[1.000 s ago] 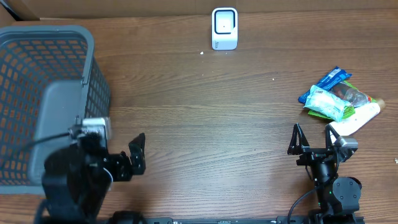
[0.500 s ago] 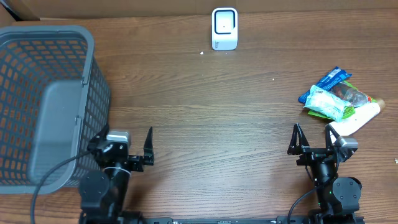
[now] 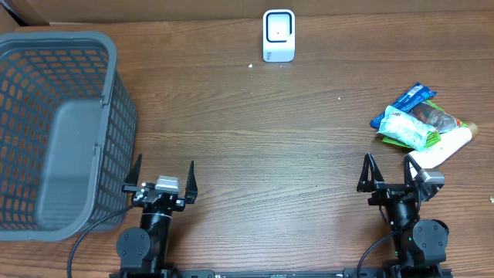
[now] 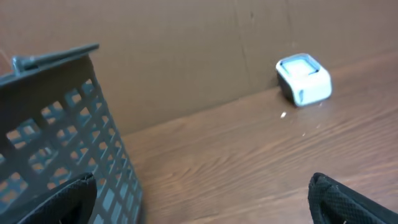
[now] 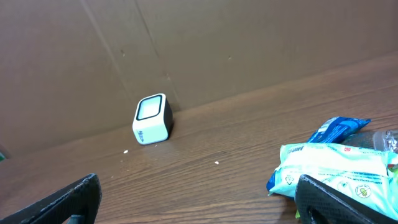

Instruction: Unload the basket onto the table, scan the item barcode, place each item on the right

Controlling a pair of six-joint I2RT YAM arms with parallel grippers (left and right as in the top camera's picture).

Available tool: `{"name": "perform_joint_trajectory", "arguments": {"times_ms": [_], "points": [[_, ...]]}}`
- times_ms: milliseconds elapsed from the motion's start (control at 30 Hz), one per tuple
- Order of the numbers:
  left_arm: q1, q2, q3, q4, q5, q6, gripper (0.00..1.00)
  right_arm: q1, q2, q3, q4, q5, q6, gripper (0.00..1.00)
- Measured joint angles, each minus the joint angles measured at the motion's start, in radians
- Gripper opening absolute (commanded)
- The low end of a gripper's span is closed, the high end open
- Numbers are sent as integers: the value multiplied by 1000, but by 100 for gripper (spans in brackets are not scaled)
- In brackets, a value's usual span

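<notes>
We cannot find a barcode on any item: the print is too small from above, and the right wrist view cuts the pile (image 3: 421, 127) off at its right edge. The pile lies at the right side of the table (image 3: 255, 131). It is made of a blue packet (image 3: 405, 102), a green-and-white pouch (image 3: 407, 131) and a white tube (image 3: 441, 148), with something clear and crumpled (image 3: 437, 117) among them that we cannot name. The tube's near end lies just beside the right gripper (image 3: 388, 174); whether they touch, we cannot tell. The grey basket (image 3: 120, 116) runs off the left edge of the overhead view. The white scanner (image 3: 279, 35) stands at the far edge, against a cardboard wall (image 4: 155, 50). Each wrist view shows only dark fingertips (image 5: 68, 199) in its bottom corners. The right gripper is spread wide and holds nothing. The left gripper (image 3: 161, 174), just beside the basket, is spread as wide, with nothing between its fingers (image 4: 351, 202).
</notes>
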Motion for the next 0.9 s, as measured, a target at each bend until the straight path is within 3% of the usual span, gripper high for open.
{"name": "perform_joint_trajectory", "arguments": {"times_ms": [267,900], "points": [[62,-2,-37,-26,0,47,100,0,0,0,0,0,0,100],[111,-2,-43,-27,0,-20,100,0,0,0,0,0,0,100]]}}
